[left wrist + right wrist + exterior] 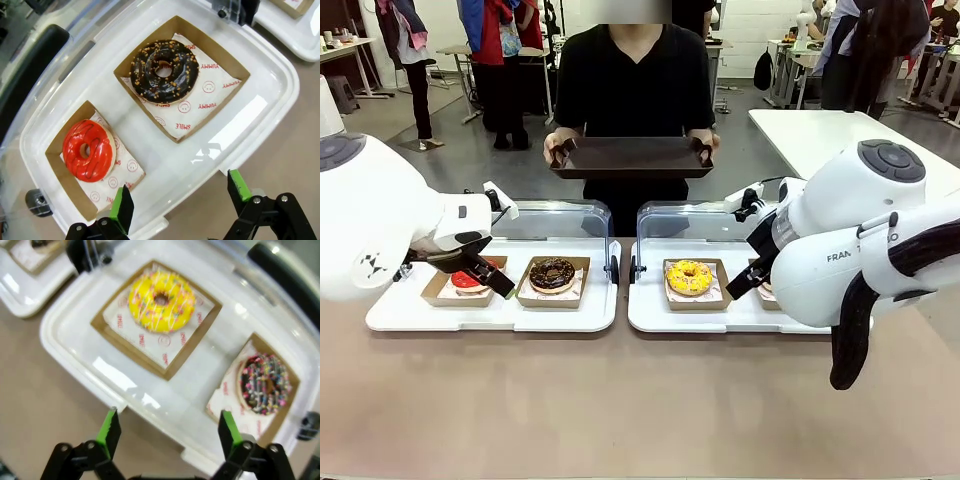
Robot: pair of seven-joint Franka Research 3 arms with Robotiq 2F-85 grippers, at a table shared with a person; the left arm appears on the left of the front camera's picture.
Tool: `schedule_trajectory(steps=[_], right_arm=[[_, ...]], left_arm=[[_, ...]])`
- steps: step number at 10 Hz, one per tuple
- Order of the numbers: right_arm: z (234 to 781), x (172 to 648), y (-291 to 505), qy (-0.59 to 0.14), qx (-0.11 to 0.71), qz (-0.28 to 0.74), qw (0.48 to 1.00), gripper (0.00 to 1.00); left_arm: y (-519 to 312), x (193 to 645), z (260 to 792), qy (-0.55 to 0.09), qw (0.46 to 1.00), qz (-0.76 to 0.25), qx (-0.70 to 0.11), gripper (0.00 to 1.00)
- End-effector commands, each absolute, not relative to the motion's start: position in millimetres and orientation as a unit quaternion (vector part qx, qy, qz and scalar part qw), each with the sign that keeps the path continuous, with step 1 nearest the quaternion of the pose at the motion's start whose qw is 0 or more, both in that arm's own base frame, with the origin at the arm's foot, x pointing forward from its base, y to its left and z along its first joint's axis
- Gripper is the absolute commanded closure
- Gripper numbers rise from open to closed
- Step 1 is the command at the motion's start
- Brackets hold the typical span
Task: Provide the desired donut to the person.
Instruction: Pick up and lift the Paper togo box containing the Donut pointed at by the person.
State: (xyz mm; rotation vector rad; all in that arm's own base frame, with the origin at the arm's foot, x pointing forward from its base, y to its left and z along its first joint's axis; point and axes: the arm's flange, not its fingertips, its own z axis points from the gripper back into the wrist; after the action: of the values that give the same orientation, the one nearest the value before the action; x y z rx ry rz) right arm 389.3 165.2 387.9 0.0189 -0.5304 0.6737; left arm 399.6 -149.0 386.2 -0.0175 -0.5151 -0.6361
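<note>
Status: pick not begun, no donut lifted. Person (pixel 635 85) stands at far side of bench (pixel 620 410), both hands holding flat dark brown tray (pixel 632 158) with nothing on it, level, ready to receive. No pointing visible, so cannot tell which donut is wanted.

Left fingers (pixel 122 202) wide, empty, hanging over near edge of left white plastic tray (pixel 265 100). On it: red-glazed ring donut (pixel 89 150) and chocolate ring donut w/ nut crumbs (pixel 164 71), each in own shallow brown card box on a paper liner.

Right fingers (pixel 111 430) wide, empty, over near edge of right white plastic tray (pixel 75 340). On it: yellow-iced donut w/ sprinkles (pixel 161 301) and chocolate donut w/ coloured sprinkles (pixel 265 384), boxed likewise.

Clear lids on both trays stand open.

Judgement: choice step. Next move needs the person's cue, then the arm on that side goes down over the chosen box, prob. gripping the card wall rather than the icing, and carries it across to the dark tray.

Writing: liners read "YUMMY" and "SMILE" in red, w/ smiley marks; right-side liner print too blurred to read. Right arm shell shows "FRAN", rest cut off.
</note>
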Motion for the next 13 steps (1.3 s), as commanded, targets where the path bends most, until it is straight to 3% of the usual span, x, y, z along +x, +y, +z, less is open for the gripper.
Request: schedule_trajectory(steps=[1,3,5,12,13], right_arm=[[456,369,150,-0.206,0.003,0.349,0.914,0.0],[522,347,137,-0.197,-0.026,0.343,0.918,0.0],[585,329,136,-0.236,-0.036,0.318,0.917,0.0],[605,318,129,-0.245,-0.023,0.318,0.916,0.0],[622,344,92,-0.178,0.142,0.358,0.906,0.0]], left_arm=[[-144,382,463,-0.223,0.915,-0.336,-0.006,0.0],[-132,378,530,-0.218,0.913,-0.344,0.005,0.0],[-122,384,582,-0.235,0.917,-0.321,0.012,0.0],[-119,378,602,-0.242,0.919,-0.311,0.007,0.0],[-76,407,613,-0.185,0.915,-0.327,-0.147,0.0]])
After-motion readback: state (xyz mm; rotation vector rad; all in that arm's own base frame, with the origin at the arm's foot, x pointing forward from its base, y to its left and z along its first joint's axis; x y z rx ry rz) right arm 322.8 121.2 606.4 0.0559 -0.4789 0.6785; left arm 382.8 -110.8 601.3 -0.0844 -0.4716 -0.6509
